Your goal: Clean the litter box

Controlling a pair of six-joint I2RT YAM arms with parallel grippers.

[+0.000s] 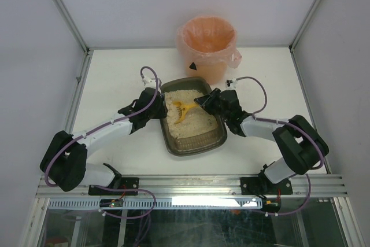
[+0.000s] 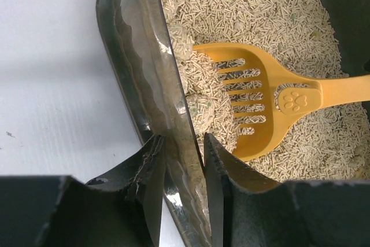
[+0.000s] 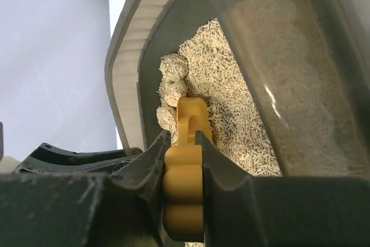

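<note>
The white counter (image 1: 115, 73) carries the litter box (image 1: 193, 147) at its middle. The left pincer (image 2: 182, 143) clamps its left wall, the right pincer (image 3: 184, 140) the handle of the yellow scoop (image 2: 254, 108). The litter (image 2: 260, 4) likely makes this thin, slippery box heavy; the rim is the hold.

The overhead view is lit brightly and evenly; the white table (image 1: 115, 73) is nearly washed out, and only faint, soft shadows are cast beside the arms (image 1: 110, 128). In the left wrist view, glare is caught on the litter box (image 2: 118, 56) wall at 10 o'clock, and the fingers (image 2: 147, 201) at 6 o'clock are blurred. In the right wrist view, the scoop (image 3: 184, 195) handle at 6 o'clock is out of focus.
</note>
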